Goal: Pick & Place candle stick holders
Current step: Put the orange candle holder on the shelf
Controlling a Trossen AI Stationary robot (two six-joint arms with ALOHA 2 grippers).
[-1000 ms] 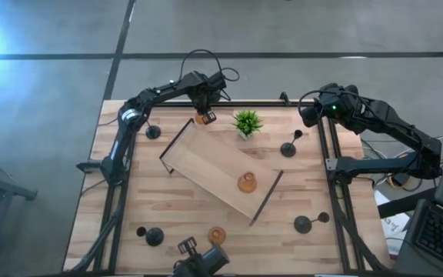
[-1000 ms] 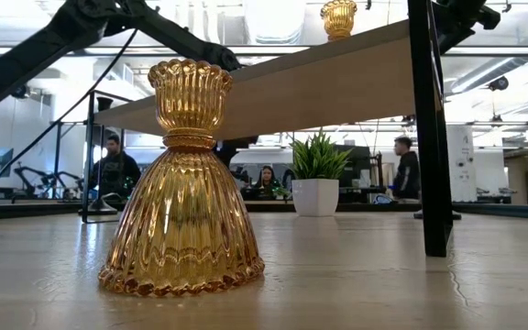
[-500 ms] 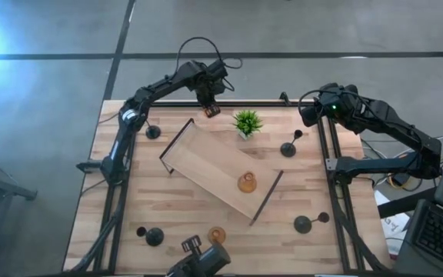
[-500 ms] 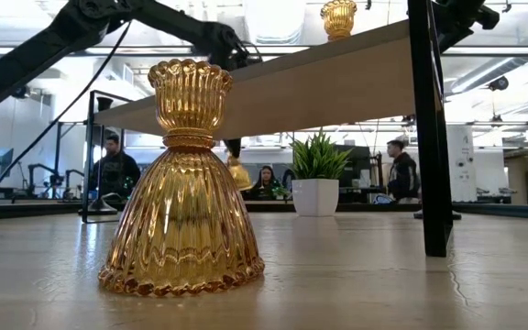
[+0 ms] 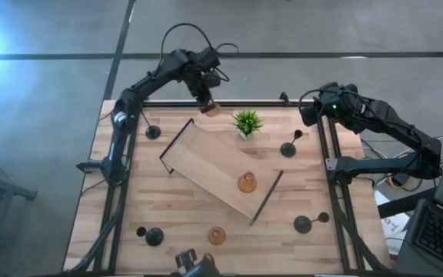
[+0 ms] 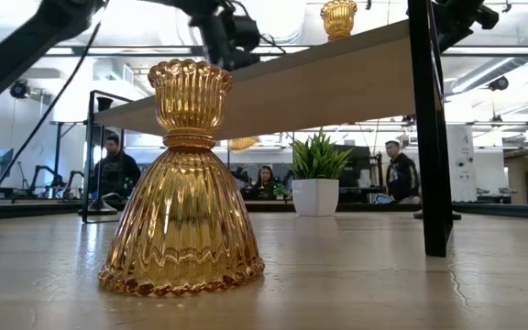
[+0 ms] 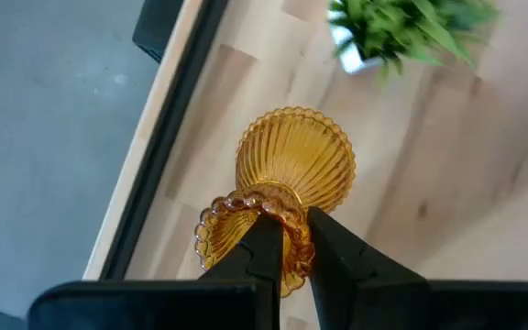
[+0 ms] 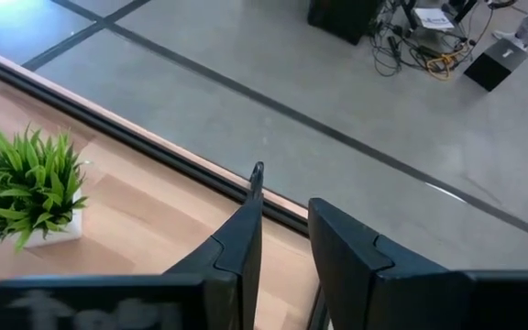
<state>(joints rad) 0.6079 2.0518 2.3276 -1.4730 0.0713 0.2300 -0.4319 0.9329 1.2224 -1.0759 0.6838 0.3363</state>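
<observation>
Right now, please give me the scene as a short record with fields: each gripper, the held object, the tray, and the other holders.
left gripper: shut on amber holder, raised near the table's far edge
right gripper: open, empty, at the far right corner
wooden tray: holds one amber holder
near edge: one amber holder
black holders: four on the table, outside the tray
potted plant: beside the tray
</observation>
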